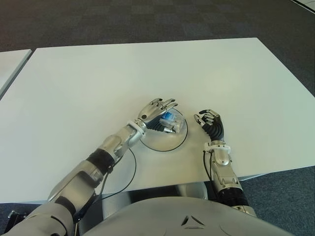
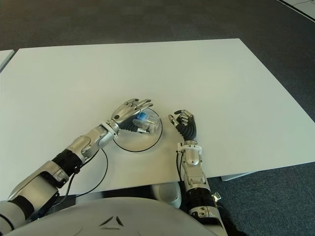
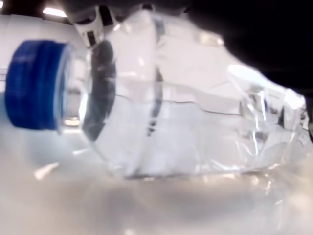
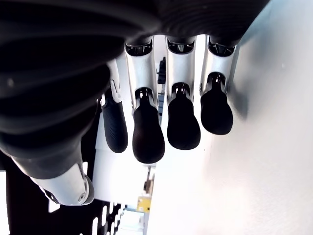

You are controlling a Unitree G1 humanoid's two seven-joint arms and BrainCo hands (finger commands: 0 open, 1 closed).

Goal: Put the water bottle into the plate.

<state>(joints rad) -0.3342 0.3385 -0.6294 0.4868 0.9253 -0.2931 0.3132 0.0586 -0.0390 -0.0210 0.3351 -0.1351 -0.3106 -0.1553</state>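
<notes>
A clear water bottle (image 3: 186, 127) with a blue cap (image 3: 34, 85) lies on its side in the round plate (image 1: 162, 149) near the table's front edge. My left hand (image 1: 165, 110) is right beside the bottle (image 1: 170, 118), which lies between its thumb and fingers, its fingers stretched out straight and not closed round it, so the hand is open. In the left wrist view the bottle rests on the plate's pale surface. My right hand (image 1: 209, 120) shows just right of the plate with its fingers (image 4: 146, 132) curled and nothing in them.
The white table (image 1: 147, 73) stretches far back and to both sides. A black cable (image 1: 134, 169) loops from my left forearm across the front edge. Dark carpet (image 1: 147, 19) lies beyond, and another table's corner (image 1: 10, 64) shows at far left.
</notes>
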